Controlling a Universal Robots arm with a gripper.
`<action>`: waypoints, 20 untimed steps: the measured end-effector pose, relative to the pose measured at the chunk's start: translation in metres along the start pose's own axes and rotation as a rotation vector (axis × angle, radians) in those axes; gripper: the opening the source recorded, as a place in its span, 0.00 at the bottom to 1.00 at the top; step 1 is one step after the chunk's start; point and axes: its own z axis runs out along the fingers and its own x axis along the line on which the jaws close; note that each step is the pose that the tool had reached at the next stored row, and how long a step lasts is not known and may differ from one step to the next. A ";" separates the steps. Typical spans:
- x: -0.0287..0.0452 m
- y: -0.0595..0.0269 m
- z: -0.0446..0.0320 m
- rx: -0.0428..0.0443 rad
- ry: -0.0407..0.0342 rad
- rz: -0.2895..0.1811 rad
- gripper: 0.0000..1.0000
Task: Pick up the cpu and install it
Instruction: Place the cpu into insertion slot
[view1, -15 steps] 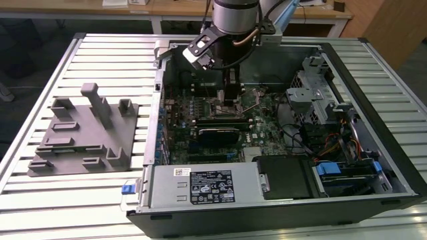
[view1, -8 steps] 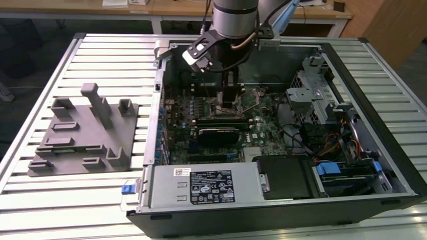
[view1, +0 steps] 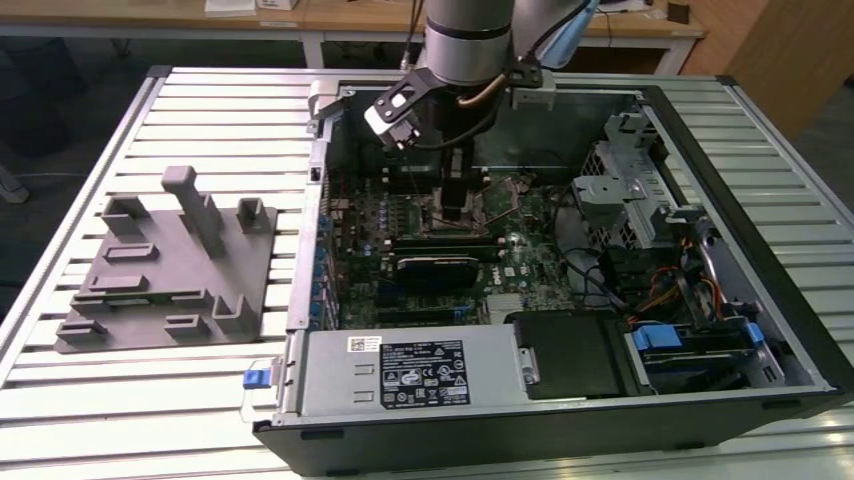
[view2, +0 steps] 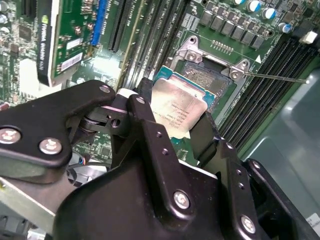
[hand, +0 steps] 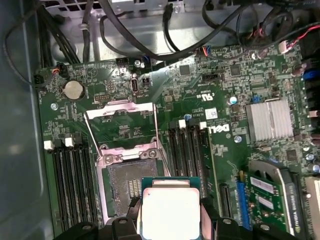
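Dull brushed-metal cpu (hand: 171, 212) top, matt blk end effector (view2: 174, 112).

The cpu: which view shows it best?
The second wrist view: the cpu is held in the hand over the open socket. The first wrist view shows its pale top. The exterior view shows the arm above it.

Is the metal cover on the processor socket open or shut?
Open: the silvery hinged cover is flipped back, baring the dark socket bed; the claw grips the silvery square cpu.
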 end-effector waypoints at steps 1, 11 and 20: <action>0.0009 -0.0002 0.0013 0.0002 -0.0001 0.003 0.54; 0.0101 -0.0019 0.0160 0.0006 -0.0003 0.008 0.54; 0.0137 -0.0020 0.0169 -0.0031 0.0015 -0.048 0.54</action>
